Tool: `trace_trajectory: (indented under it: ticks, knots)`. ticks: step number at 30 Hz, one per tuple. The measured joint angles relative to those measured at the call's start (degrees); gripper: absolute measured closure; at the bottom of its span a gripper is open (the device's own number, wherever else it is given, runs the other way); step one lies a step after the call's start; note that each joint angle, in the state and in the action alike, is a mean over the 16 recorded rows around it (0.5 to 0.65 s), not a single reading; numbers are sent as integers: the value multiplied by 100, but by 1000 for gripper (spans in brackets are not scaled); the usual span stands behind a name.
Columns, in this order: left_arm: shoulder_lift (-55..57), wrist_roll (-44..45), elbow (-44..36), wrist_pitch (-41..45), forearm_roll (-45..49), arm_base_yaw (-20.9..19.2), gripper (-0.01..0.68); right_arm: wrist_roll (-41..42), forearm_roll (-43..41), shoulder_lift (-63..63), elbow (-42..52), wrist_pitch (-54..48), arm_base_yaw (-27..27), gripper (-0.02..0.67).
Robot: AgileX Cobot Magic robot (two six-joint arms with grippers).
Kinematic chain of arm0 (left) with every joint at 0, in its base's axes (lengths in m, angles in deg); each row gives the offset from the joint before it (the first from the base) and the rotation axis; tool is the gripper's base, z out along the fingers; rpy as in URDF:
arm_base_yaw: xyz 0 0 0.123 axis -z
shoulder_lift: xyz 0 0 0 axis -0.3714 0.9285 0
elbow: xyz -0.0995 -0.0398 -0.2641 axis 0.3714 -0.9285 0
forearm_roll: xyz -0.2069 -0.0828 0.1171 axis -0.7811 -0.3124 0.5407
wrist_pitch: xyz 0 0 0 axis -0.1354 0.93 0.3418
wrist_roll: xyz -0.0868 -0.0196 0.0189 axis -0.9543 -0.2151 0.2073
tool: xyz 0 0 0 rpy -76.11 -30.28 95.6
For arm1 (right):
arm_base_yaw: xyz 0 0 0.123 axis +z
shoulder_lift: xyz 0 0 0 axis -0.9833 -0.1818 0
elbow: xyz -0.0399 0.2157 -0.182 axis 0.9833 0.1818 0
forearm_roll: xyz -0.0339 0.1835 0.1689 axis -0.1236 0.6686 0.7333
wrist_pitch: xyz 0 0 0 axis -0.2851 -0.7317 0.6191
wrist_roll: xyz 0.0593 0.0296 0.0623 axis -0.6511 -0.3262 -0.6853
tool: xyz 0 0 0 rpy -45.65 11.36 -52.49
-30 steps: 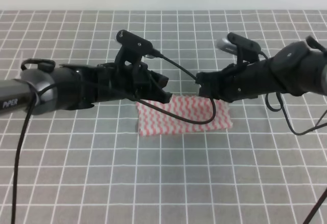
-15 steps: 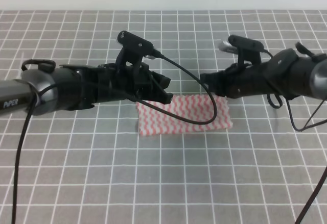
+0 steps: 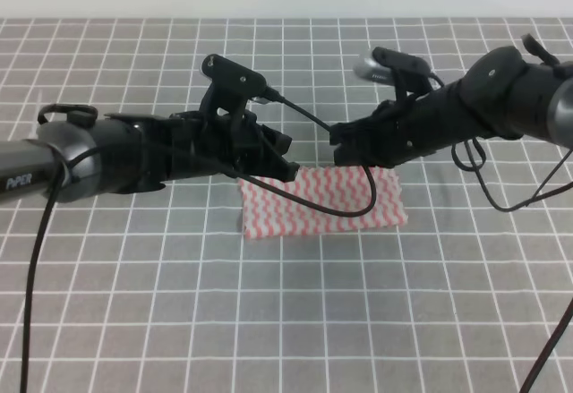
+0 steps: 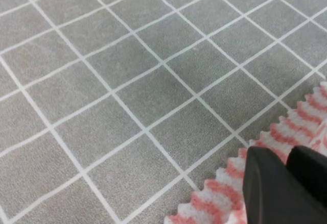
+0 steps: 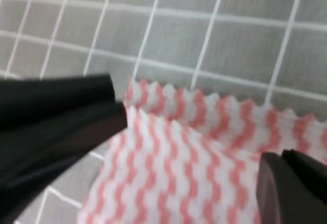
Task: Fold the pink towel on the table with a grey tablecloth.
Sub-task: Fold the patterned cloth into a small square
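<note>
One thin pink-and-white zigzag-striped towel [image 3: 322,201] with serrated edges is lying folded into a flat rectangle on the grey fabric tablecloth [image 3: 134,303] printed with white grid squares. Two black arms are hovering over its far edge. The left gripper [image 3: 285,155] and right gripper [image 3: 345,145] are holding nothing; how far either is parted, I cannot tell.

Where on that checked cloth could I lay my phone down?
The near stretch of the grey tablecloth, in front of the pink towel, looks bare, as does the far strip behind the arms. The middle is crowded: the left pincer and right pincer hang over the towel's far edge.
</note>
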Motion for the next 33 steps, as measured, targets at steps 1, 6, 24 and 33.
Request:
trace_trajectory:
  ticks: [1, 6, 24, 33]
  knots:
    - [0, -1, 0, -4, -1, 0, 597, -57, -87, 5, -15, -75, 0, 664]
    - [23, -8, 4, -6, 1, 2, 597, -343, -507, 9, -38, -219, -9, 664]
    - [37, -27, 10, 34, 6, 4, 597, -809, -956, -334, -38, 48, -352, 664]
    - [-107, -439, 9, 140, 198, -37, 597, -826, -979, -213, -38, -138, -468, 664]
